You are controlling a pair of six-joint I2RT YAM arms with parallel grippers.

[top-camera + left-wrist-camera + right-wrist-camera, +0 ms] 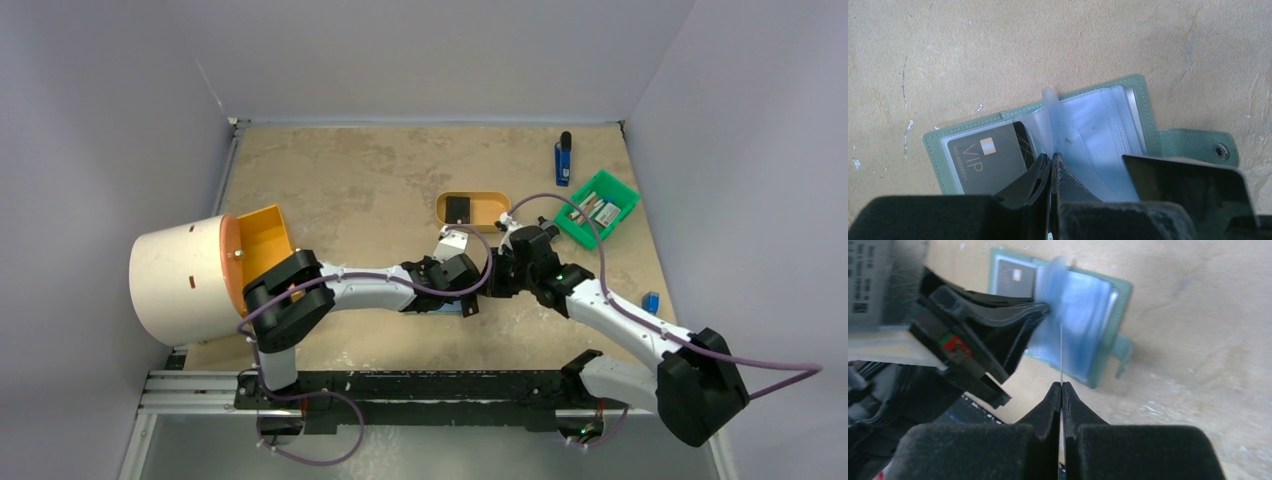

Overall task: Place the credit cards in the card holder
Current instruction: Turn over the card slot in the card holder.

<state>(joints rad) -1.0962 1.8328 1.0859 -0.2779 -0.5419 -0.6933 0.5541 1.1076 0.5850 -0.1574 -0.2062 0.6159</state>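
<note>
Green holder [1151, 125] open: left tool [1051, 159] pinches sleeve [1050, 115], right tool [1061, 387] grips card [1188, 195].

Tan tray [491, 209], green bin [613, 183]

Matt green card holder [1150, 120], glossy clear plastic sleeves [1088, 131]

Overhead; both wrists near card holder [1088, 130]
</note>
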